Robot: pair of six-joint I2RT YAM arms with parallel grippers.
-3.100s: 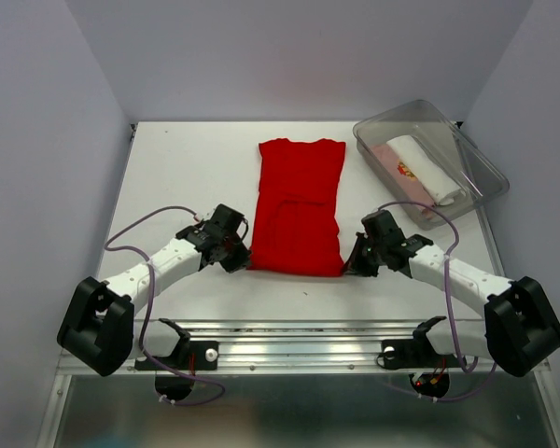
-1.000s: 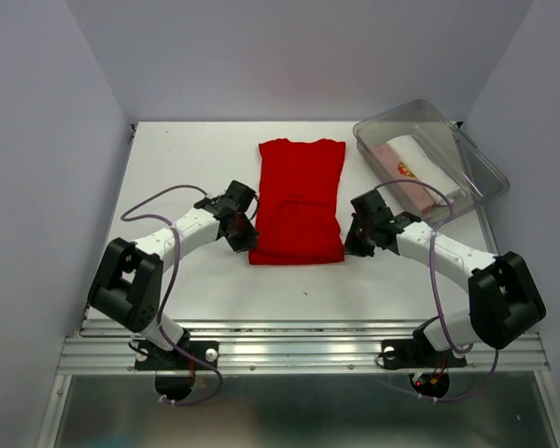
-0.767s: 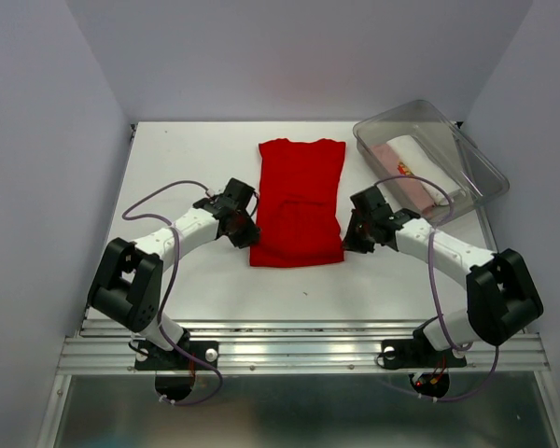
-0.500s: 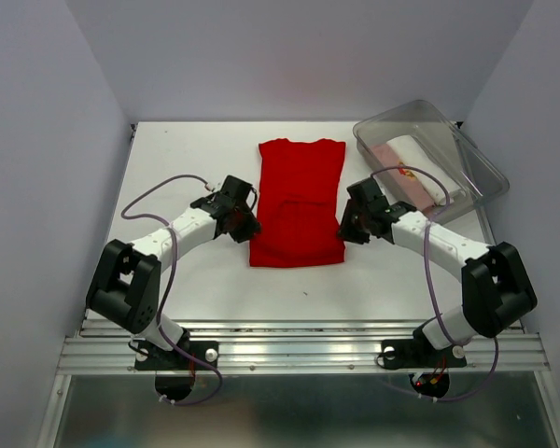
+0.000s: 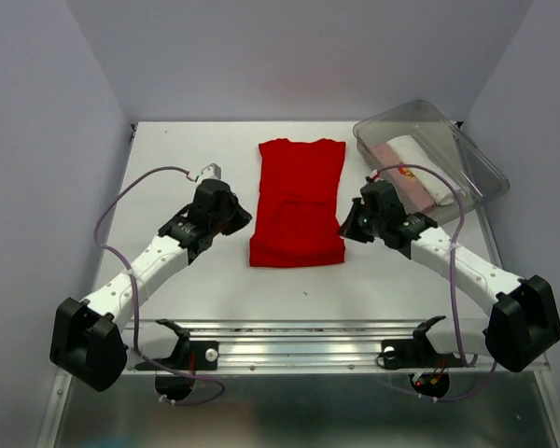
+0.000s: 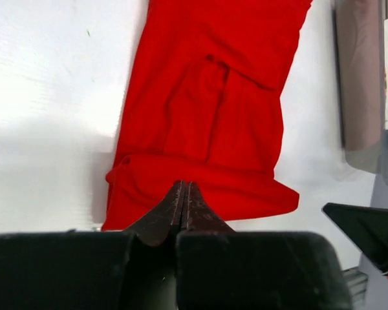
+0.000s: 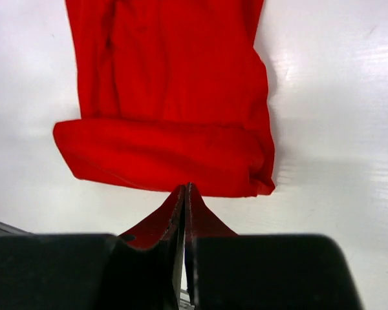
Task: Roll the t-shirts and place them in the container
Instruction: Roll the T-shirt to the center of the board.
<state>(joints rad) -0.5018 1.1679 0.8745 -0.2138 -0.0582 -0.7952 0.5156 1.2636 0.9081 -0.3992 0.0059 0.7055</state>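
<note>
Red t-shirt (image 5: 299, 201), folded into a long strip, lying flat mid-table (image 5: 177, 159), near end rolled over once. Left gripper (image 5: 237, 218) just beside its left edge, jaws pressed together on nothing. Right gripper (image 5: 348, 227) by its right edge, jaws likewise together. Far right, clear tub (image 5: 476, 163) holding a white t-shirt (image 5: 427, 168) and a pale pink t-shirt (image 5: 388, 155).

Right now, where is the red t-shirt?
In the top view, the red t-shirt lies mid-table between the left gripper and right gripper, near end rolled, with the clear tub to its far right.
</note>
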